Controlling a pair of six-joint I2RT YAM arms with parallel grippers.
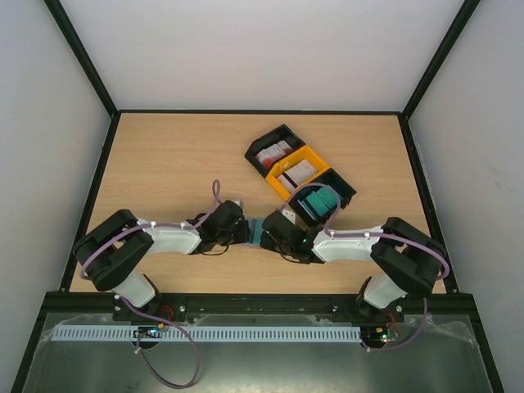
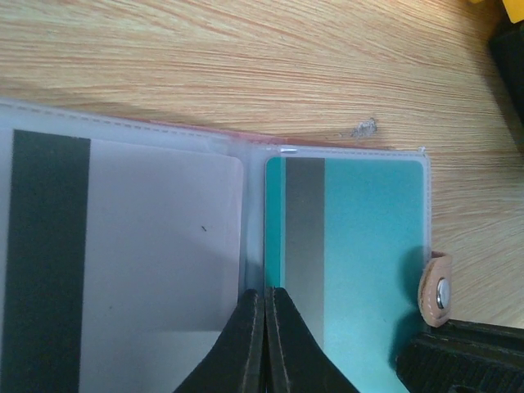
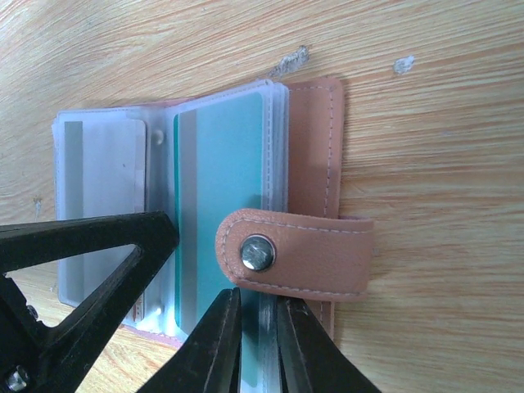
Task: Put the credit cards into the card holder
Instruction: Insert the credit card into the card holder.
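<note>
card holder (image 1: 255, 232) open on the table (image 1: 164, 164), near centre, between both arms | left pincer (image 2: 264, 291) pressed together, tips on the clear sleeves at the fold | right pincer (image 3: 258, 296) part open at the card holder's sleeve edge | teal card (image 3: 221, 164) in one sleeve, striped whitish card (image 2: 147, 270) in the adjoining one

The table (image 3: 426, 123) is pale wood-grain board, smooth apart from a few small chipped flecks. The card holder (image 3: 315, 139) is matt pinkish-brown leather-like material with pale stitching; its snap (image 3: 257, 252) is shiny metal, and its sleeves (image 3: 155, 139) are clear glossy plastic over a smooth teal card (image 3: 221, 180) with a dull grey stripe. The right gripper (image 3: 257, 296) has matt black plastic fingers, and the trays (image 1: 316, 152) look like black and yellow plastic.
</note>
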